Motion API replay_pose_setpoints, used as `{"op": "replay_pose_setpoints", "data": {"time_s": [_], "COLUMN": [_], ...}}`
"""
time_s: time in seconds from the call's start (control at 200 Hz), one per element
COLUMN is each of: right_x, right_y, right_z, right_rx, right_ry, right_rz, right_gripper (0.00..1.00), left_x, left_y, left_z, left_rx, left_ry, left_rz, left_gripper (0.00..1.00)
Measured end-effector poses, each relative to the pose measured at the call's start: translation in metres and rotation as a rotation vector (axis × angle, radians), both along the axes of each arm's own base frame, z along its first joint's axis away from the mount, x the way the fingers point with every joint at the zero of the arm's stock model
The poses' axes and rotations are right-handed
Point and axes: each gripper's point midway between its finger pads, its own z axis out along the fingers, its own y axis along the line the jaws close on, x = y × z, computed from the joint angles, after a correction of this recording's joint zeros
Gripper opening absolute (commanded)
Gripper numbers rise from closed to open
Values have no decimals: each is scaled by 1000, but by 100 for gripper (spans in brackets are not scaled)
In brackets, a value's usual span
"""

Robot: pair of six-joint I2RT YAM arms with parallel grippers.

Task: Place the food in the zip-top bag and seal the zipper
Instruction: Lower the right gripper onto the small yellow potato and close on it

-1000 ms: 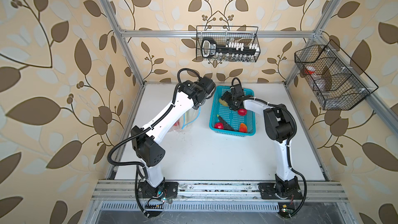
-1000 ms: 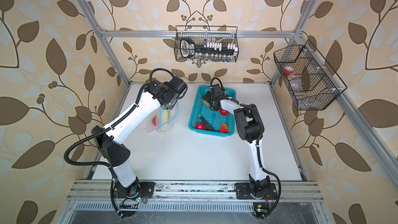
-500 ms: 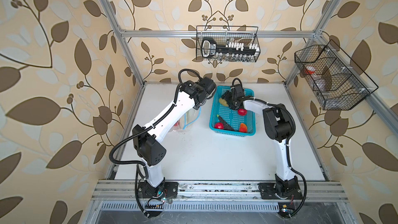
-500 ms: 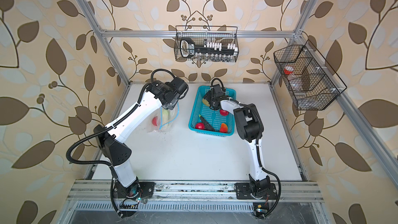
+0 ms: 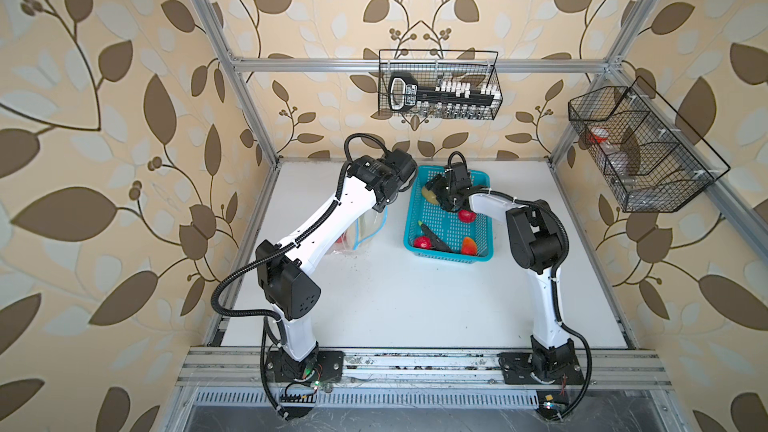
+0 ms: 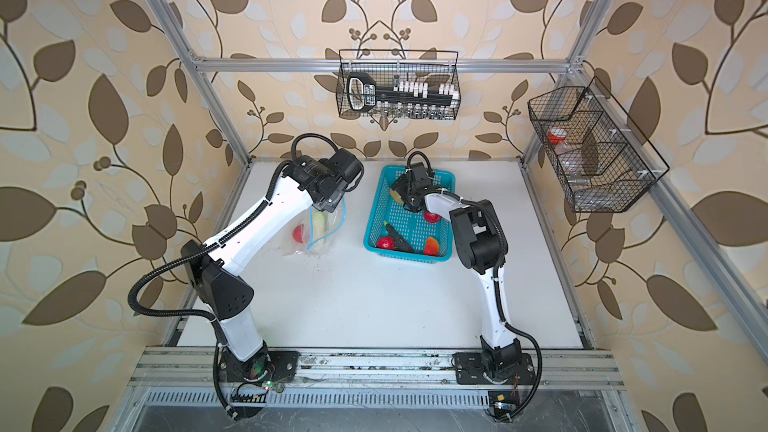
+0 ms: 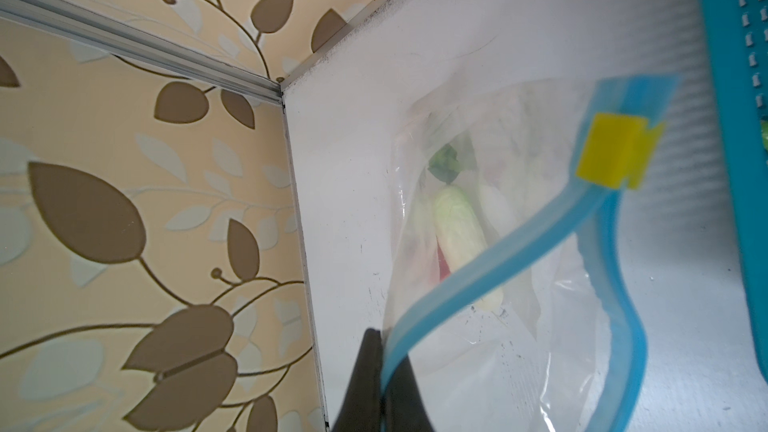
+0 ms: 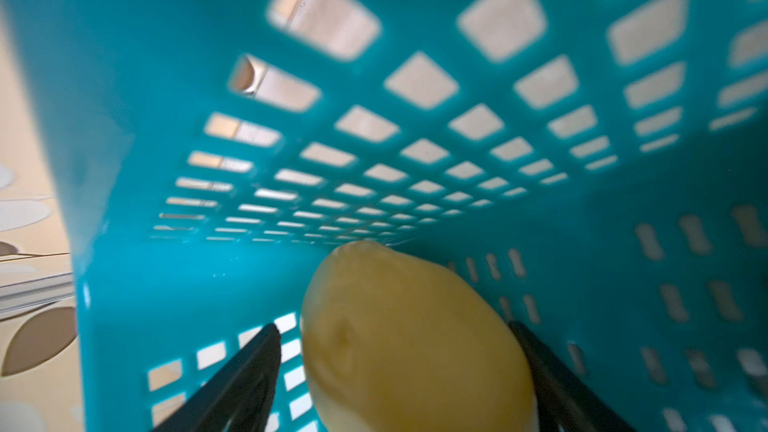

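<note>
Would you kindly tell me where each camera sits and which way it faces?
Top views: high over the front edge, looking down on the table; left arm and right arm show.
Left wrist: on the left arm, facing the zip-top bag; the left gripper shows, pinching the zipper.
Right wrist: on the right arm, inside the basket, facing a potato between the fingers of the right gripper.
Shared: both wrist views show the basket, as do both top views.

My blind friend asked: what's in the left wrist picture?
The left gripper pinches the open clear bag by its blue zipper. Inside lie a white cucumber and a green leafy piece; a yellow slider rides the zipper.
</note>
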Motion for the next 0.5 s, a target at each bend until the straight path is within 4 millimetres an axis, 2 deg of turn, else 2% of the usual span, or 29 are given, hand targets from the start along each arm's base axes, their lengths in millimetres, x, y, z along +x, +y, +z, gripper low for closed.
{"op": "replay_pose_setpoints", "data": {"time_s": [0.235, 0.5], "right_x": [5, 19], "right_y": [2, 4], "right_z": [-4, 12], "right_rx": [18, 58], "right_ry": [-9, -74], "right_rz": [-7, -11], "right_gripper": [64, 52], "left_x": [0, 0], "left_y": [0, 0], "left_z": [0, 0], "left_rx": [-3, -3], "left_ry": [-2, -1], "left_rz": [4, 5], "left_gripper": [0, 0]}}
